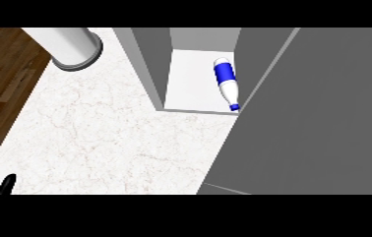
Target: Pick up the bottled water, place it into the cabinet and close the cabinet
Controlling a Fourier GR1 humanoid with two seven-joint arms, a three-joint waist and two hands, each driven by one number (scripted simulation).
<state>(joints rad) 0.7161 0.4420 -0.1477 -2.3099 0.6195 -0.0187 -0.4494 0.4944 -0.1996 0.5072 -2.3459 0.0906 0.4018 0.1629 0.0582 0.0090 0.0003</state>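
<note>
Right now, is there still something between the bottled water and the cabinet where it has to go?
No. The bottled water already lies on its side on the white floor inside the cabinet, its cap at the front edge beside the grey door.

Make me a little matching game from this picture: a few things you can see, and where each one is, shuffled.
Things:
1. bottled water
2. white cylinder
3. cabinet door
4. left hand

Places:
A. lower left corner, only a black tip showing
B. lying on its side on the cabinet floor
C. upper left, on the marble counter
D. right side, a large grey panel

Pairs: 1-B, 2-C, 3-D, 4-A
</note>
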